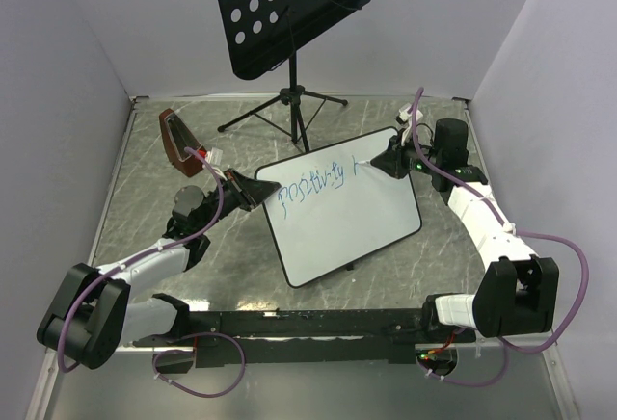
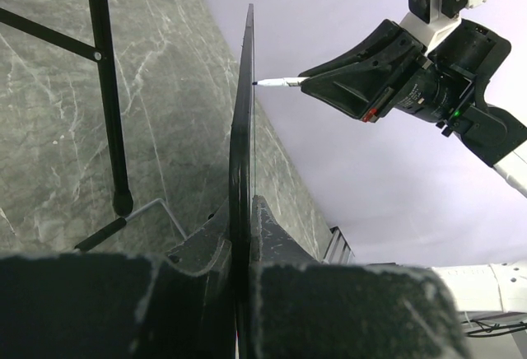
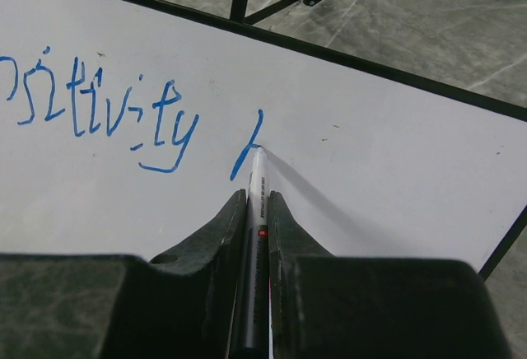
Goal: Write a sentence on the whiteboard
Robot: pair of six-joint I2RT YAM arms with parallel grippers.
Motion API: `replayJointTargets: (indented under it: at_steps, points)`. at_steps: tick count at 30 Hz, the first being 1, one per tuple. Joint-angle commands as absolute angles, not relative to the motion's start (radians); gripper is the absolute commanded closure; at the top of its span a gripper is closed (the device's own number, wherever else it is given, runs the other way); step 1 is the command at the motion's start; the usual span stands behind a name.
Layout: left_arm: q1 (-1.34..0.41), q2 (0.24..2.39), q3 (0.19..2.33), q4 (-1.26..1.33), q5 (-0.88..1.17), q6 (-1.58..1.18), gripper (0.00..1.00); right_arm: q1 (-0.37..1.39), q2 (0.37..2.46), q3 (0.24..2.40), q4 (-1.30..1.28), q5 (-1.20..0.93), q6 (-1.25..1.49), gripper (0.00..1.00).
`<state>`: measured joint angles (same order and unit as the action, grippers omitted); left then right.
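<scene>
Closest to the lens is the right gripper (image 3: 255, 200), and its two fingers are squeezed tight around a marker (image 3: 254, 248) with the pale nose poking out in front. The marker tip is touching the whiteboard (image 3: 395, 178), right beside the middle of a short slanted blue stroke (image 3: 247, 143) just past the end of the writing. The sentence (image 3: 107, 116) is one line of thin blue handwriting reading "positivity", running along the board's upper part.

The left gripper (image 2: 244, 211) is clamped on the board too. Its wrist cam sees the board edge-on, with one finger pressed on each face.

From the overhead cam, the whiteboard (image 1: 347, 223) sits skewed between the two grippers. The left one has the corner near the start of the word, and the right one is up by the opposite corner. A black perforated music stand (image 1: 289, 6) is behind the board, with its tripod feet just beyond the far edge. A grey marbled table (image 1: 193, 160) is underneath. There's a dark red thing (image 1: 176, 141) off the board's left corner, can't tell what it is.
</scene>
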<state>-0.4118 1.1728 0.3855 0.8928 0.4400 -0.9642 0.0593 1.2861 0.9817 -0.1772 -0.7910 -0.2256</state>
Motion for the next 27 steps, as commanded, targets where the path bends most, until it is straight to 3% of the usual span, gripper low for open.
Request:
replayJointTargets:
  at_steps: [1, 27]
  points:
    - [-0.414, 1.16, 0.403, 1.017, 0.454, -0.937, 0.99, 0.063, 1.269, 1.011, -0.155, -0.75, -0.248, 1.0]
    - [-0.414, 1.157, 0.402, 1.011, 0.453, -0.933, 0.99, 0.063, 1.196, 0.939, -0.233, -0.788, -0.307, 1.0]
